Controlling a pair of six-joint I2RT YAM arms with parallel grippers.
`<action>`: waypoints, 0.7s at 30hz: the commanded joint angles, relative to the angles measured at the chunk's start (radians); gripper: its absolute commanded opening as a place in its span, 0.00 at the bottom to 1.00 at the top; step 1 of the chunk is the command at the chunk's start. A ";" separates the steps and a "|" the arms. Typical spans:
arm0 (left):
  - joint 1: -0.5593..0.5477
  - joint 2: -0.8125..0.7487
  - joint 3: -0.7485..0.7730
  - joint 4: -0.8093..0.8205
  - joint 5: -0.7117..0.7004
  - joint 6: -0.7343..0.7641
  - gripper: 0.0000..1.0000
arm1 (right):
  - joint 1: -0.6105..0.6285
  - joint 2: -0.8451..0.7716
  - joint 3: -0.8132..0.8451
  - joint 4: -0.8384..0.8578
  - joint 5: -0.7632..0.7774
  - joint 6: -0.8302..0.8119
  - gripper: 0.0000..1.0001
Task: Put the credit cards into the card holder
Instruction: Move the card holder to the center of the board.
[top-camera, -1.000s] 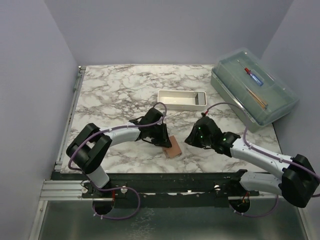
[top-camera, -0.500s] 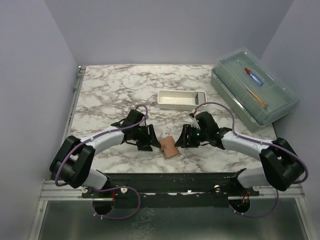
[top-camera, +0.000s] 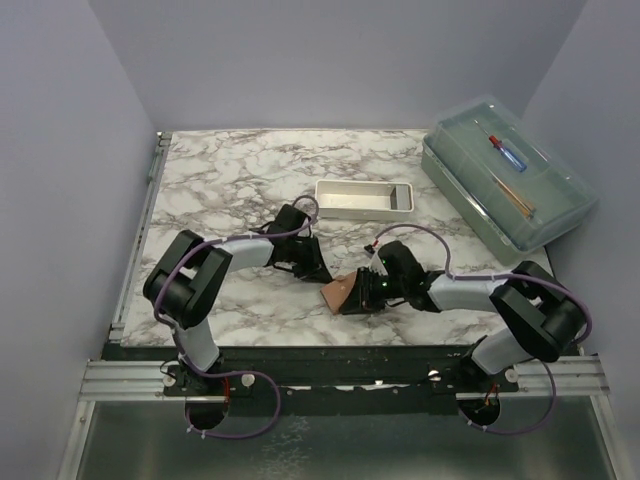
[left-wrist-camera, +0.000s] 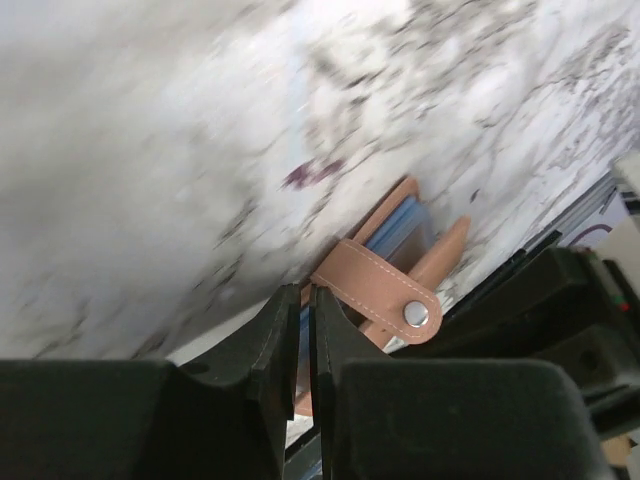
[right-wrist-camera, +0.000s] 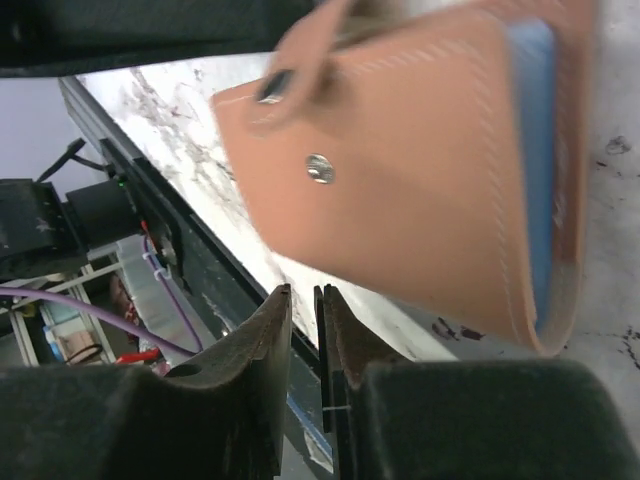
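Since both jaws sit nearly together, open left gripper (left-wrist-camera: 305, 296) and right gripper (right-wrist-camera: 304, 292) before spreading the tan leather bifold card holder (right-wrist-camera: 400, 190).

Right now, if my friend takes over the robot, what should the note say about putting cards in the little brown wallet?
Left gripper: jaws almost together, nothing clearly held, close to the small tan-brown leather-look wallet.
Right gripper: jaws almost together, pointing at the wallet.
Wallet: unsnapped, part open, between both grippers.
Done: unclear; the blue strip inside could be cards or lining, no loose cards seen.
Left: check cards, snap shut.
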 joint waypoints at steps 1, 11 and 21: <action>-0.029 0.057 0.111 -0.016 -0.017 0.061 0.15 | 0.002 -0.070 0.032 -0.026 0.055 0.028 0.22; 0.032 -0.183 0.044 -0.176 -0.087 0.137 0.47 | -0.054 -0.184 0.196 -0.483 0.276 -0.019 0.54; -0.033 -0.203 0.080 -0.143 0.130 0.084 0.16 | -0.067 -0.176 0.281 -0.401 0.305 -0.207 0.53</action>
